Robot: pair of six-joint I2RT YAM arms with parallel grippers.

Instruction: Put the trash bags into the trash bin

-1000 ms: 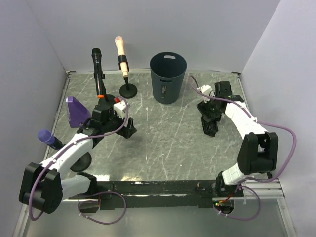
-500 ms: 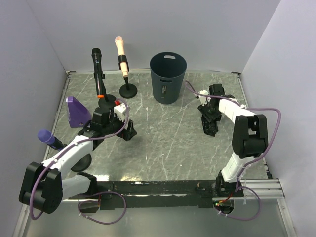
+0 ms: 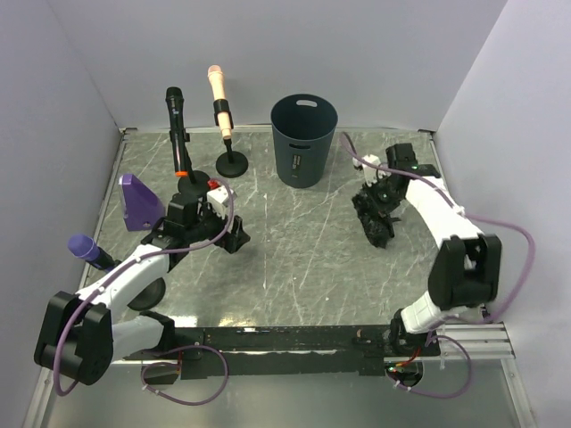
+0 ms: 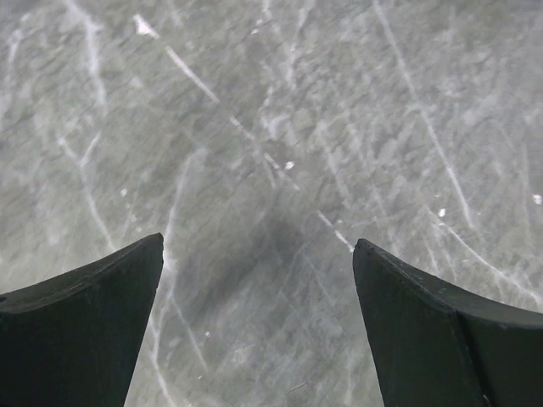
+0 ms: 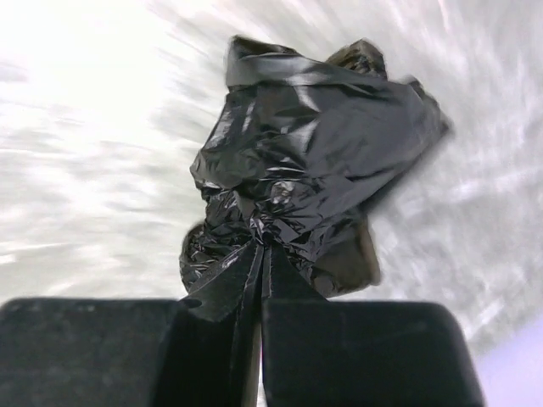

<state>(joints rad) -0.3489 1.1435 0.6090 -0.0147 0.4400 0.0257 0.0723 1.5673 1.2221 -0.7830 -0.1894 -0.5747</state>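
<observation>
A crumpled black trash bag [image 3: 372, 221] lies right of centre on the table, and in the right wrist view the trash bag [image 5: 314, 157] fills the middle. My right gripper [image 5: 265, 243] is shut on its gathered knot, and from above the right gripper [image 3: 380, 198] sits just over the bag. The dark blue-grey trash bin [image 3: 303, 143] stands upright at the back centre, left of and beyond the bag. My left gripper [image 3: 235, 237] hovers left of centre. In the left wrist view the left gripper [image 4: 259, 246] is open over bare tabletop.
A black microphone [image 3: 175, 111] and a peach microphone [image 3: 218, 98] stand on round black bases at the back left. A purple wedge [image 3: 137, 198] and a purple-headed microphone [image 3: 86, 249] lie along the left wall. Walls enclose the table on three sides.
My right gripper has closed on the trash bag's knot, and the bag has shifted slightly up and left. The left arm has hardly moved.
</observation>
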